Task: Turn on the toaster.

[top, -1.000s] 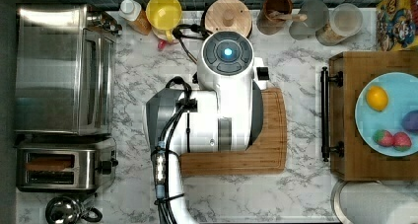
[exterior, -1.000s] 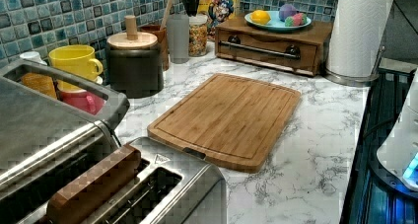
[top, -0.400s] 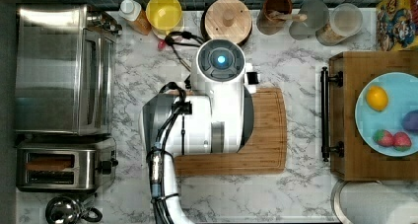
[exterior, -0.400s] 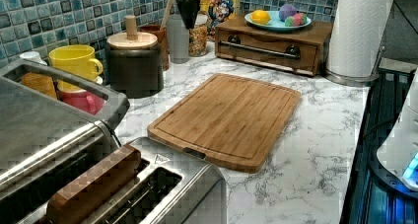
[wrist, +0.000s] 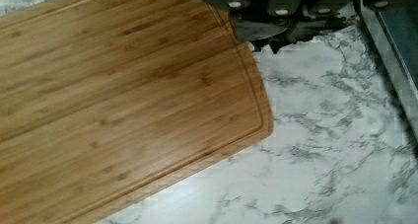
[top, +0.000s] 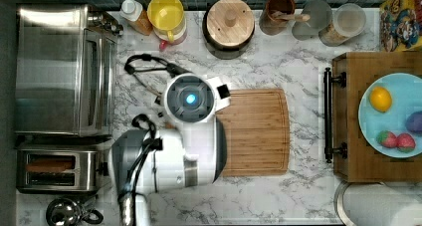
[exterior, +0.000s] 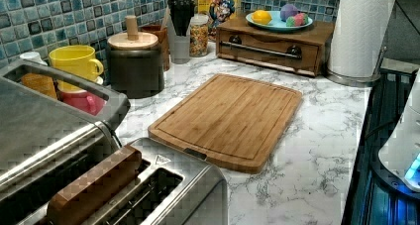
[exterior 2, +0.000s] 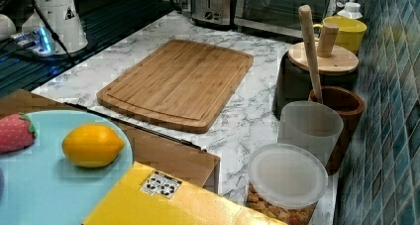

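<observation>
A small steel toaster sits at the top view's lower left corner of the marble table, long axis and slots running left to right, black lever facing the arm. The pincer is nearly closed. The big toaster oven just beside it and the kettle leave little room, so a drifting approach could strike them or miss the lever.

Bamboo cutting board flat on the marble counter, mid-scene. Toaster oven at the top view's left. Along the tiled wall — yellow mug, wood-lidded canister. Blue plate carries a lemon, on a wooden drawer box.
</observation>
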Controlling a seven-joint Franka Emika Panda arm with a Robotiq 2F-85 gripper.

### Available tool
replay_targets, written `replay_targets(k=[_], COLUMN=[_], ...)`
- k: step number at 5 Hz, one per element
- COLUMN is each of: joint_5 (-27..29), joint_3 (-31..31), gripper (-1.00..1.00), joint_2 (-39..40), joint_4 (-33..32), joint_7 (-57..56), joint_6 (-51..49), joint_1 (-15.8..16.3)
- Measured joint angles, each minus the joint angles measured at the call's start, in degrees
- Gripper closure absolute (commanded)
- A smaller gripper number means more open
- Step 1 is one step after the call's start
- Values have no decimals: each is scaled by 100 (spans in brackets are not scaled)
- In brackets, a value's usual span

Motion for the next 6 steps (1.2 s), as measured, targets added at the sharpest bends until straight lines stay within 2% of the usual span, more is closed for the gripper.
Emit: replay_targets(k=[1,4,6], joint_5=[21,370,1072], joint_3=[208,723,829], gripper=[100,100,100], joint_2=[-338,-424,-663], joint_4=[-224,-470,-996], joint_7=[-138,-154,-183], joint_6=[73,59,104], joint_1=[195,712,1276])
